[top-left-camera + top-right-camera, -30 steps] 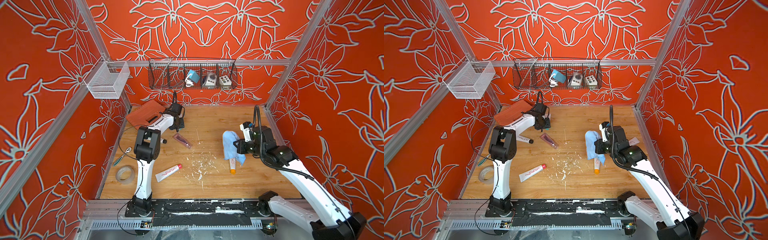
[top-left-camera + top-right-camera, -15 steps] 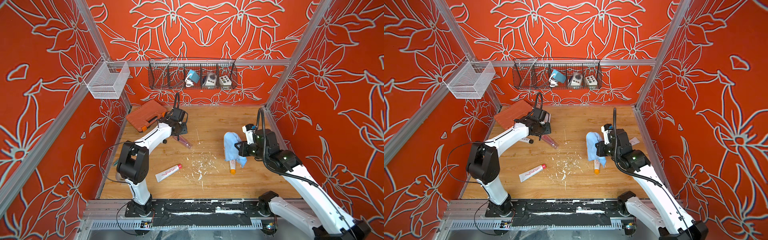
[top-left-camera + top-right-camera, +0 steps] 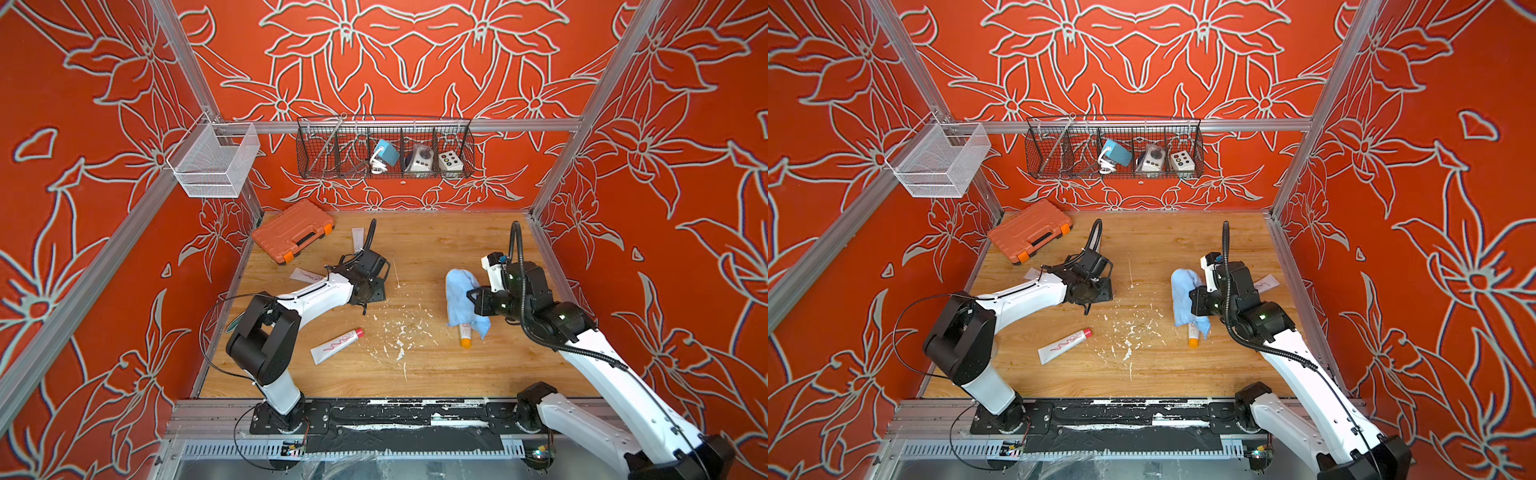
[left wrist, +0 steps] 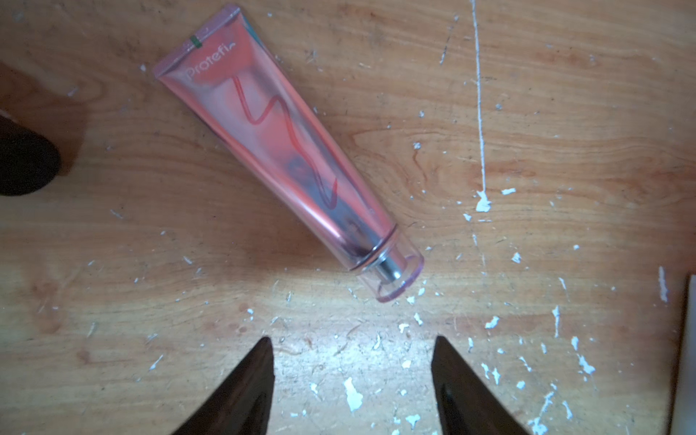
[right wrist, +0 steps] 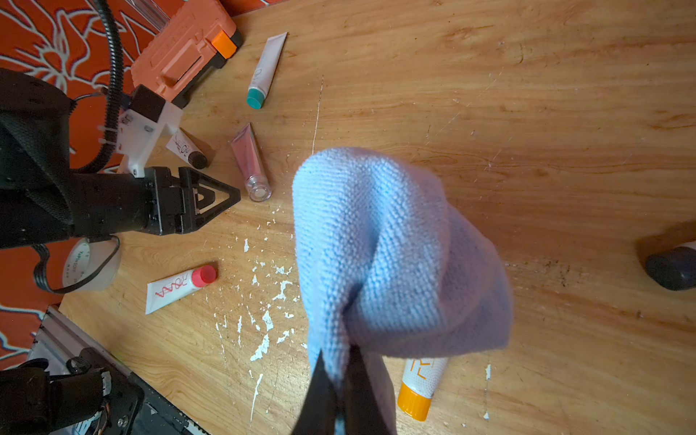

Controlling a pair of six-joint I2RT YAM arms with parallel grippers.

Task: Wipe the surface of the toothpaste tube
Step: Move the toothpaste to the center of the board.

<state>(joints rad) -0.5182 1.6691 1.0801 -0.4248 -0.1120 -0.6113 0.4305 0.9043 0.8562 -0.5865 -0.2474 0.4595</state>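
Note:
A pink see-through tube (image 4: pixel 286 150) with a clear cap lies flat on the wood, also visible in the right wrist view (image 5: pixel 250 162). My left gripper (image 4: pixel 350 341) hovers just short of its cap, open and empty; in both top views it hides the tube (image 3: pixel 372 291). My right gripper (image 5: pixel 337 352) is shut on a blue cloth (image 5: pixel 395 244) that hangs over a white tube with an orange cap (image 3: pixel 465 334). A white tube with a red cap (image 3: pixel 334 345) lies apart near the front left.
An orange case (image 3: pixel 293 232) sits at the back left, with a teal-capped tube (image 5: pixel 265 71) and a black-capped tube (image 5: pixel 186 148) near it. A tape roll (image 5: pixel 88 263) lies by the left wall. White flecks (image 3: pixel 399 332) cover the middle. Wire baskets (image 3: pixel 384 149) hang on the back wall.
My left arm swung from the back-left corner toward the middle and now stands over the pink tube, jaws wider apart. The right arm with the cloth barely moved.

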